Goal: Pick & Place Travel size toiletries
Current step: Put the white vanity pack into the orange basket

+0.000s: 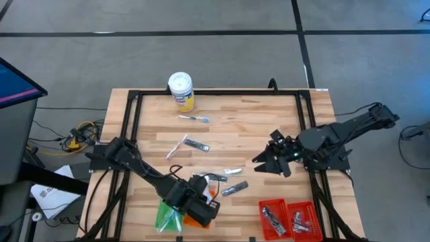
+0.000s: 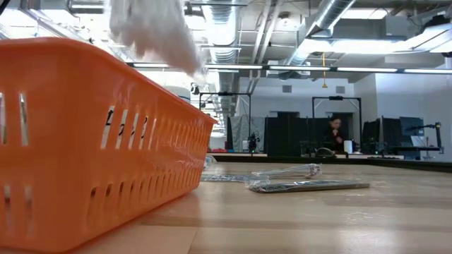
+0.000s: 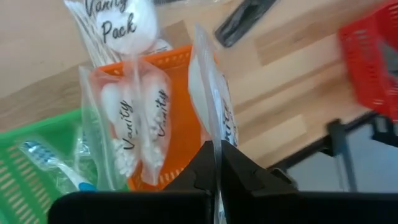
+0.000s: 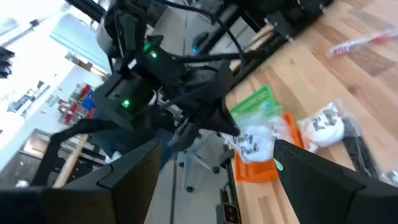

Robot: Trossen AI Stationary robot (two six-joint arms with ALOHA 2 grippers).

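Above the orange tray (image 3: 177, 59), the left claw (image 3: 216, 163) pinches a clear packet (image 3: 210, 99).

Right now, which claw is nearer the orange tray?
Left. The left claw is directly over the orange tray, shut on a vanity pack. The right claw hangs well off toward the table's right side, open.

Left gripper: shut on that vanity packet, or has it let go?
Shut. The left gripper pinches the clear edge of a vanity packet above the orange tray.
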